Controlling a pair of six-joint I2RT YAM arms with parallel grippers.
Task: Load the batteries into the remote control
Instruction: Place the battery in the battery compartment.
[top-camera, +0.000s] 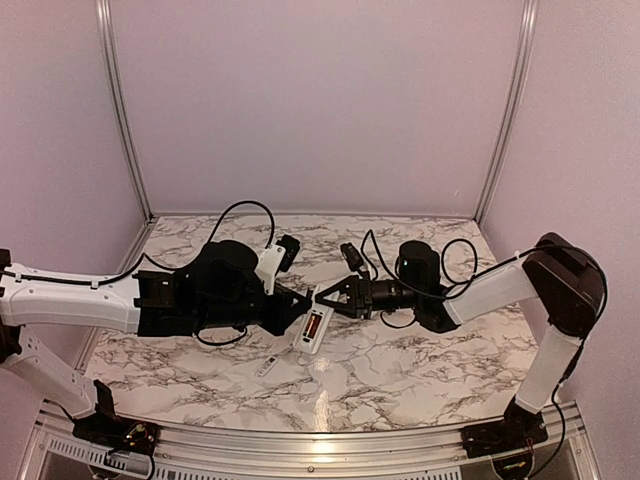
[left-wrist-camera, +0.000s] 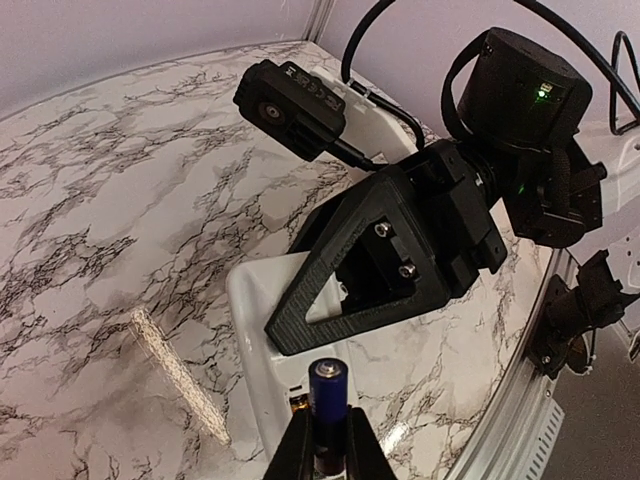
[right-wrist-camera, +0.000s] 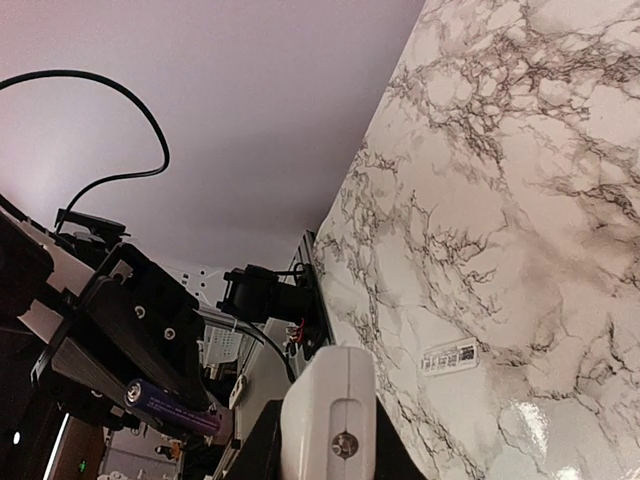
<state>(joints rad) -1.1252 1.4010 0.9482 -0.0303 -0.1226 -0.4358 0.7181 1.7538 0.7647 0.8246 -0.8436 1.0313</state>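
Left gripper (left-wrist-camera: 325, 455) is pinched shut on one dark blue battery (left-wrist-camera: 328, 383). It grips low on the barrel, free end poking out past the fingertips toward the right arm. Right gripper (top-camera: 328, 300) is closed across the far end of the remote control (right-wrist-camera: 330, 400), holding it tilted with the back side up. The near end: touching the table (top-camera: 430, 370) or above it, can't tell. The orange slot (top-camera: 314, 325) is exposed, mid-table, between the two claws. A small white strip (top-camera: 268, 366) lies flat to the near-left of the remote, apart from it (likely the cover).

Step in hand, my read: seat the held cell in the slot. To do it well:
- line the barrel up with the slot's long axis before going down
- lead one end against its contact, then rock the other end in
- polarity isn't readable from here, so check it
- right claw should hold firm, no regrip
- its triangular finger sits over the far part of the remote, so approach from the near-left
- let go only once the cell sits flush

Second battery: can't place it with certainty.
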